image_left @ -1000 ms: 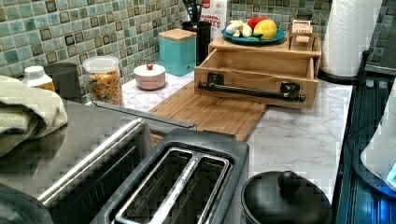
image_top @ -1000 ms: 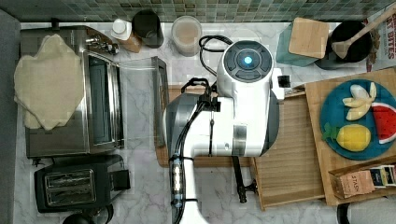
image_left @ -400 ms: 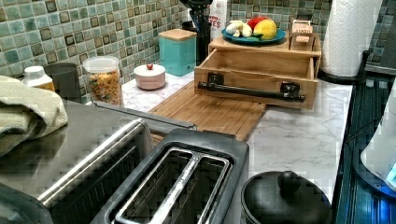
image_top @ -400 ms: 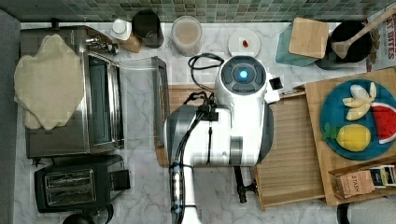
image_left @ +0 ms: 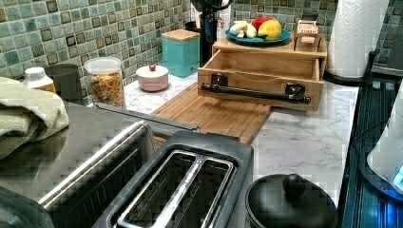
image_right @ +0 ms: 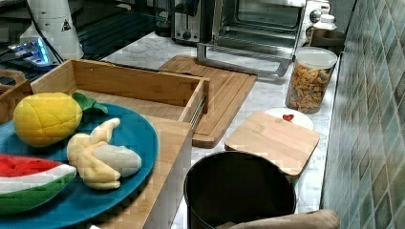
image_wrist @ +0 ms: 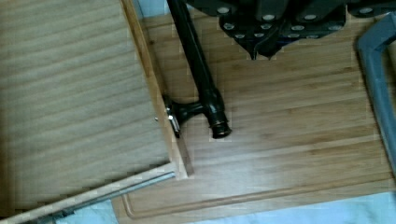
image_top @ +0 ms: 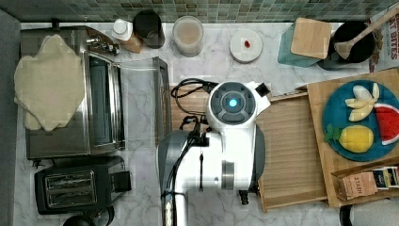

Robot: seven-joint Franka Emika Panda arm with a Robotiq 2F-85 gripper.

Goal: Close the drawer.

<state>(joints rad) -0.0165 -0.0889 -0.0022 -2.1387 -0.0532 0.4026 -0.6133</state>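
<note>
The drawer [image_top: 291, 150] stands pulled out of its wooden box, a wide shallow light-wood tray with nothing on its floor. Across its front runs a black bar handle [image_left: 256, 92]. In the wrist view the drawer [image_wrist: 79, 93] lies beside the handle [image_wrist: 196, 60], whose end and bracket are in sight. My gripper [image_wrist: 262, 51] hangs shut above the cutting board [image_wrist: 289, 140], a short way out from the handle and not touching it. In the top view the arm [image_top: 233, 103] covers the drawer's front edge and most of the board. The open drawer [image_right: 124, 86] also appears in the right view.
A blue plate of toy fruit [image_top: 362, 122] and a tea box [image_top: 362, 183] sit on top of the wooden box. The toaster oven [image_top: 101, 108] has its door down beside the cutting board [image_left: 214, 114]. A toaster [image_top: 75, 186], jars and a utensil pot [image_top: 353, 42] line the counter.
The arm has moved toward the top view's bottom and slightly left, from over the drawer's far front corner to over the cutting board. The drawer has stayed open in the same place.
</note>
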